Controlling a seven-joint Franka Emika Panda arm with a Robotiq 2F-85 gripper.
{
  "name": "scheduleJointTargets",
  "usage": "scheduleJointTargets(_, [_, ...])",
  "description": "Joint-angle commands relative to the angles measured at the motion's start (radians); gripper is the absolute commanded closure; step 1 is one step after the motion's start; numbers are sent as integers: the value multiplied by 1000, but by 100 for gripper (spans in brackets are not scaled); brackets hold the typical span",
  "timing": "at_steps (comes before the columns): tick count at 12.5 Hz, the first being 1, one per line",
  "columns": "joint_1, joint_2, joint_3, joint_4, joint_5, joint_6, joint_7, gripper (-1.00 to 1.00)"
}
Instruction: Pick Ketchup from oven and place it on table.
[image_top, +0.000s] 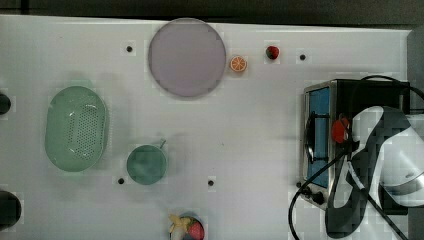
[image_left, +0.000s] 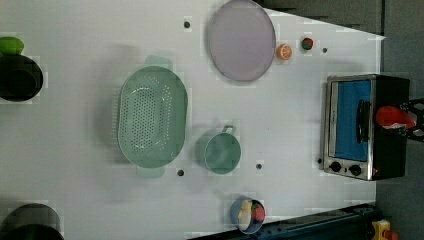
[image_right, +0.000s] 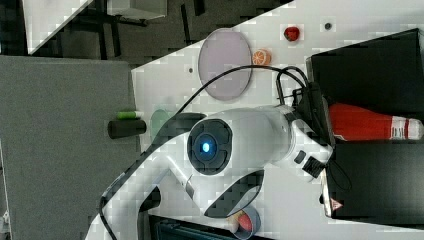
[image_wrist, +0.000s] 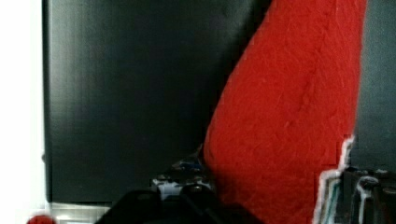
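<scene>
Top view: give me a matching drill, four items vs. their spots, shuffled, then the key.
Items:
1. Ketchup
2. strawberry
3. orange slice
4. green cup

Places:
A. just off the purple plate's right edge
B. on the oven's black top
C. right of the green colander
D. alone, right of the orange slice

Pairs: 1-B, 2-D, 3-A, 4-C

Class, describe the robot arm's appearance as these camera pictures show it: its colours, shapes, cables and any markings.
The arm has glossy white rounded shells with black joint sections. One joint carries a round black cap with a glowing blue light. Black cables loop from the arm toward the wrist. Near the wrist sits a small dark rectangular button or marking. The gripper end is black.
</scene>
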Motion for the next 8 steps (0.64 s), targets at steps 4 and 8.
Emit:
scheduleJointTargets(4, [25, -87, 11, 137, -107, -131, -60, -29])
scheduleJointTargets(8, [88, -174, 66, 227, -154, -300, -241, -29])
